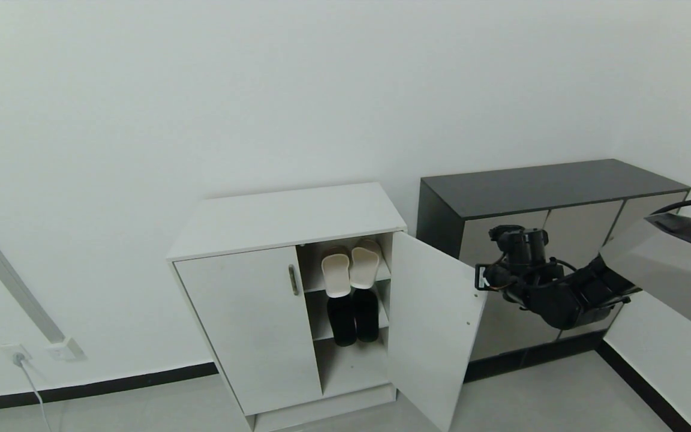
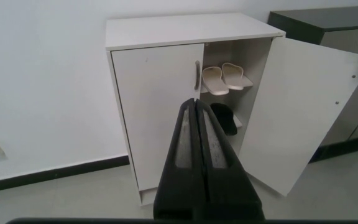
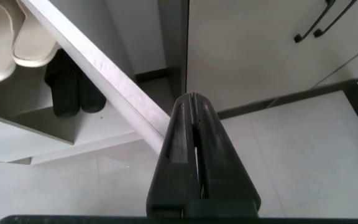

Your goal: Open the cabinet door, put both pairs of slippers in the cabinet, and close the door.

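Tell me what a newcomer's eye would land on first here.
The white cabinet draws the eye first, its right door standing wide open. Inside, a white pair of slippers sits directly above a black pair. The right gripper, shut, hangs by the open door's outer edge, in front of a black-topped sideboard.

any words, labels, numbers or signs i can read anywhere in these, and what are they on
None can be read: no text, number or sign shows on the white cabinet, its open door, the white slippers, the black slippers, the dark sideboard or the wall socket.
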Robot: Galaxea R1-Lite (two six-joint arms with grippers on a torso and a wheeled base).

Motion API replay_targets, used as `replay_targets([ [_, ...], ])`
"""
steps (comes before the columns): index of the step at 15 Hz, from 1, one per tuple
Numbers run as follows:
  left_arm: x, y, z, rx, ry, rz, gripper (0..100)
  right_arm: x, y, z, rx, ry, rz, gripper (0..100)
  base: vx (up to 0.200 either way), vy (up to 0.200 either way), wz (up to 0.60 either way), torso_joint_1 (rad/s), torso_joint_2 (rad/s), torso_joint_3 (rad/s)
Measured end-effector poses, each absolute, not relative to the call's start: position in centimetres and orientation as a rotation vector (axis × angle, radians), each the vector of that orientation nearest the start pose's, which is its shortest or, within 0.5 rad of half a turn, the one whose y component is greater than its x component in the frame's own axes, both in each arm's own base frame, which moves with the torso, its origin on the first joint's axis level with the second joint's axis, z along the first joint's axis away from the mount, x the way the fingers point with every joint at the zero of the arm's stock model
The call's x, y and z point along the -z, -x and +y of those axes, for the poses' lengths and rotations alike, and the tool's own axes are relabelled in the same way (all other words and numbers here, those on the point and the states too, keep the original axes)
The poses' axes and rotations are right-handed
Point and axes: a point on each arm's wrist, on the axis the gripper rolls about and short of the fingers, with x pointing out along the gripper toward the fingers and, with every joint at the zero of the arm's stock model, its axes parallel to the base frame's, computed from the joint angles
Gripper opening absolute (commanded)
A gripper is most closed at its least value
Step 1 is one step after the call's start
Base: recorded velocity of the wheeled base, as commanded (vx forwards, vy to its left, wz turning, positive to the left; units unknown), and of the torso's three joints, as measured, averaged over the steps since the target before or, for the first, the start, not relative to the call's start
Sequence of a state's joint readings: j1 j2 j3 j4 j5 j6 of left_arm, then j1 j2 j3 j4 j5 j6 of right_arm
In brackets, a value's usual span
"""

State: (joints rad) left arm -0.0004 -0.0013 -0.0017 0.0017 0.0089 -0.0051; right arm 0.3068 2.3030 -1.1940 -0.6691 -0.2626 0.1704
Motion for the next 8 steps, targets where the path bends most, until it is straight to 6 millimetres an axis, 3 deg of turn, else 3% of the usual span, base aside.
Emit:
replay_targets([
  [8,-7.6,2.3,0.0,-0.009,0.011,-0.001,0,-6.4,-37.1,17.7,-0.154,0.002,0.466,0,0.0,0.0,0.0,0.0,0.0,0.0],
])
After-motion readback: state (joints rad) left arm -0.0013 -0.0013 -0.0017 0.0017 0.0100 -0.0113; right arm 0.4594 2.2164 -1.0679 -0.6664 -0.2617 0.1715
